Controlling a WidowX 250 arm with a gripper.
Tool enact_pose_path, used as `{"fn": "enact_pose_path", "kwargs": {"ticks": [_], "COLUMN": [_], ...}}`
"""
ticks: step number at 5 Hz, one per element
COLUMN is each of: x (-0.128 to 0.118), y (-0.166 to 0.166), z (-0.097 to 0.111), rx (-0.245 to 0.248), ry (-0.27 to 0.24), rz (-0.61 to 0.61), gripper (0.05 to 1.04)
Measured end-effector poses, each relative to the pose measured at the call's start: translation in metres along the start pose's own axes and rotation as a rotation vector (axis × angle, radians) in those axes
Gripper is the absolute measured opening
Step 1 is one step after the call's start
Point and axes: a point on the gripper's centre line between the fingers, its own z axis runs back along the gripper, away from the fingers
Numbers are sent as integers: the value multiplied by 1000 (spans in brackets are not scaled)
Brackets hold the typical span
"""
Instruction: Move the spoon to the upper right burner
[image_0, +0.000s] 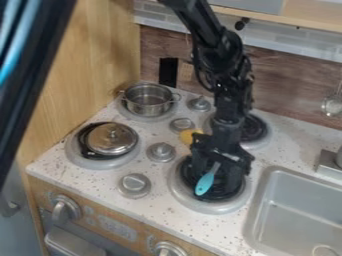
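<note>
The black gripper (219, 167) hangs low over the lower right burner (212, 205), in the lower middle of the view. A blue spoon (205, 183) is at that burner, its bowl toward the front left and its handle running up in front of the gripper. Whether the spoon is held or lies on the burner, I cannot tell. Behind the gripper is the upper right burner (264, 141), partly hidden by the arm; its right side shows.
A metal pot (147, 100) stands on the upper left burner, and a metal lid lies on the lower left one. Several grey knobs (161, 152) sit between burners. A yellow object (189, 136) lies left of the arm. The sink (304, 205) is at the right.
</note>
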Motion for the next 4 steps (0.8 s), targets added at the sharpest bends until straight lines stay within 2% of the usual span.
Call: {"fn": "enact_pose_path", "kwargs": {"ticks": [1,2,3,4], "x": [1,0,-5,-7], "y": [-7,-6,-12,-13], "z": [-1,-3,-4,-3], "rx": [-20,-13,20,48], "ry": [-4,1,30,47], "rz": [5,10,-16,-39], "gripper": [949,660,362,254]}}
